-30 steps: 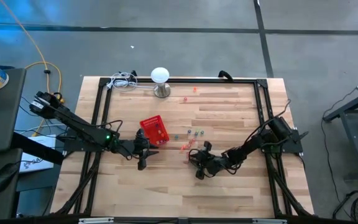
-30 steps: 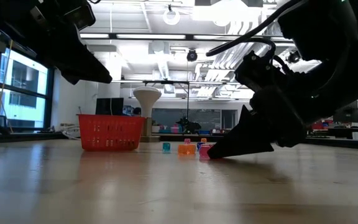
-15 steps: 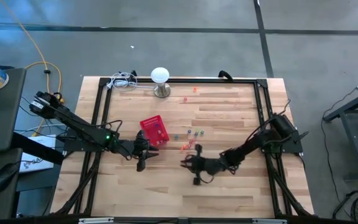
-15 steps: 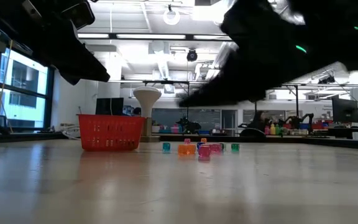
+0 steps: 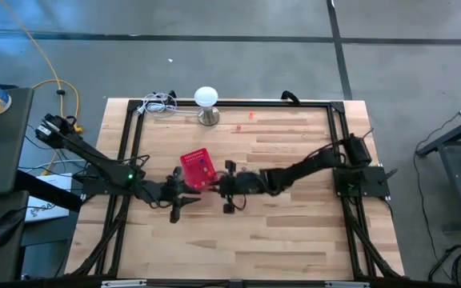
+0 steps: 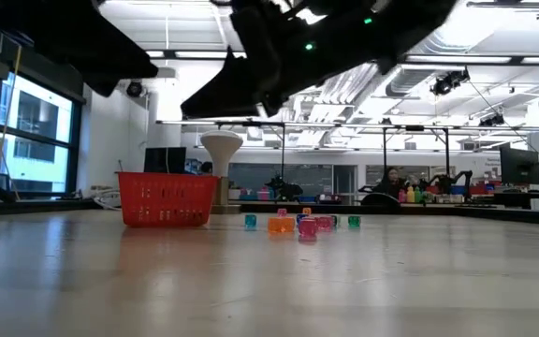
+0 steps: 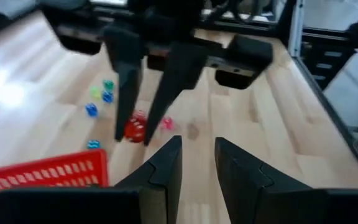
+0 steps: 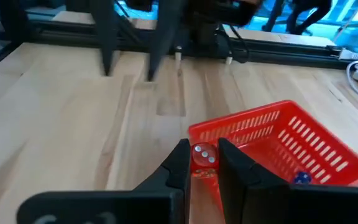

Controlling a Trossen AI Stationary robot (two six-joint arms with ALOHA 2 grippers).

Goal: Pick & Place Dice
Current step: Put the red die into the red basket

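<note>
My right gripper hangs above the table beside the red mesh basket, shut on a red die. The left wrist view looks at it head-on, with the die at its fingertips. My left gripper waits open and empty on the basket's near side, pointing at the right one. More dice lie flat on the wood right of the basket: green, blue and pink ones and a small cluster. One blue die lies inside the basket. My right gripper pinches the red die by two opposite faces between its two fingers, at their free ends. The fingers come from the table's right, slanting a little downward. The die is lifted clear of the table, next to the basket's rim.
A white funnel-shaped lamp and a coil of white cable sit at the far edge. Two stray dice lie near the far rail. A black frame borders the table. Bare wood stretches along the near side.
My right gripper has risen off the table from beside the dice cluster and swept toward the table's left, up to the basket, rolling its wrist as it went. The red die has gone with it, lifted clear of the wood.
</note>
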